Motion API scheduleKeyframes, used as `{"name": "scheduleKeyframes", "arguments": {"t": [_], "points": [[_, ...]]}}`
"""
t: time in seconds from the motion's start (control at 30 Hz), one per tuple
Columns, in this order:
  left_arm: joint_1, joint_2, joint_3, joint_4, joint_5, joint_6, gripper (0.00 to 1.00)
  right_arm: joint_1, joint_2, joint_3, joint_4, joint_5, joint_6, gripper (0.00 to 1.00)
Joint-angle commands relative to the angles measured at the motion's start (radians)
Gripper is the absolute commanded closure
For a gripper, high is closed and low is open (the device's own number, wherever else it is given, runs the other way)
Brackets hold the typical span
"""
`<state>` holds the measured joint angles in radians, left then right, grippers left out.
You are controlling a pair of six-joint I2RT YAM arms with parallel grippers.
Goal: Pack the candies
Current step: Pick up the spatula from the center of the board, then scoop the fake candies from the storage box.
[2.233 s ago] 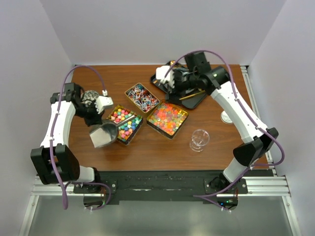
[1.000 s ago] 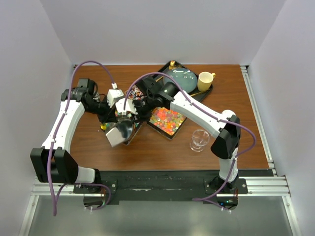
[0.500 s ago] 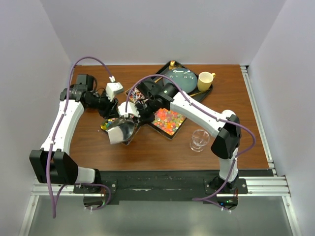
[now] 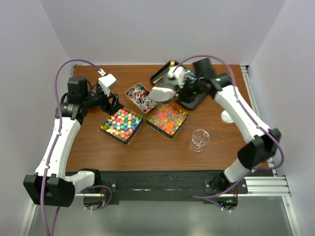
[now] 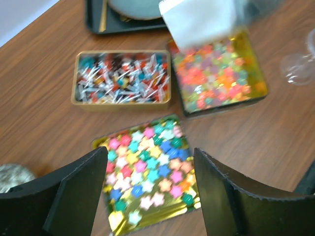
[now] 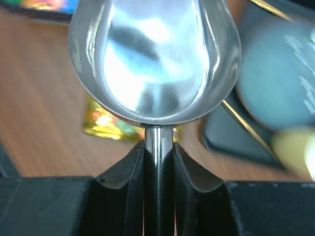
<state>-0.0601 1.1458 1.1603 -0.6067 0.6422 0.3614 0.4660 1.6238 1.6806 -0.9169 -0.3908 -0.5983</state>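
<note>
Brown wooden table (image 4: 147, 150), white walls around. Left gripper (image 5: 150, 151): fingers wide apart, gripping nothing. chunky multicoloured candies (image 5: 147, 172) lie below, framed between both fingers, in gold tin (image 5: 114, 222). wrapped candies (image 5: 122, 83) beyond left fingertip, gummies (image 5: 216, 73) beyond right fingertip, each in own tin. Right gripper (image 6: 158, 147): fingers clamped on handle of steel scoop (image 6: 155, 59), bowl straight ahead of fingertips, corner of gummies' tin showing beneath bowl.

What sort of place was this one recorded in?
Probably a lab test booth: white walls enclose a wooden table, with the left arm and right arm bolted to a metal rail at its near edge.
</note>
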Motion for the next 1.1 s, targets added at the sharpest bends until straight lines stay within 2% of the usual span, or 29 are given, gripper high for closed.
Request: {"name": "scheduleKeyframes", "arguments": {"t": [0.0,0.13,0.2,0.4,0.47,0.73,0.87,1.07], "points": [[-0.134,0.028,-0.056,0.145,0.111,-0.162,0.25,-0.133,-0.2,-0.123,0.105,0.182,0.166,1.0],[-0.302,0.071,-0.077,0.252,0.077,-0.292,0.26,-0.23,-0.324,-0.203,0.081,0.334,0.242,1.0],[-0.398,0.127,-0.065,0.263,0.031,-0.352,0.26,-0.314,-0.369,-0.232,0.032,0.354,0.282,1.0],[-0.637,0.371,0.088,0.298,-0.065,-0.453,0.28,-0.565,-0.447,-0.292,0.023,0.33,0.35,1.0],[-0.676,0.469,0.177,0.297,-0.09,-0.458,0.29,-0.631,-0.441,-0.289,0.03,0.299,0.373,1.0],[-0.848,0.713,0.424,0.288,-0.24,-0.409,0.34,-0.682,-0.443,-0.265,0.076,0.224,0.485,1.0],[-0.897,0.788,0.475,0.286,-0.355,-0.398,0.34,-0.682,-0.485,-0.282,0.072,0.214,0.486,1.0],[-0.954,0.887,0.536,0.277,-0.426,-0.392,0.4,-0.682,-0.542,-0.3,0.052,0.21,0.465,1.0]]}}
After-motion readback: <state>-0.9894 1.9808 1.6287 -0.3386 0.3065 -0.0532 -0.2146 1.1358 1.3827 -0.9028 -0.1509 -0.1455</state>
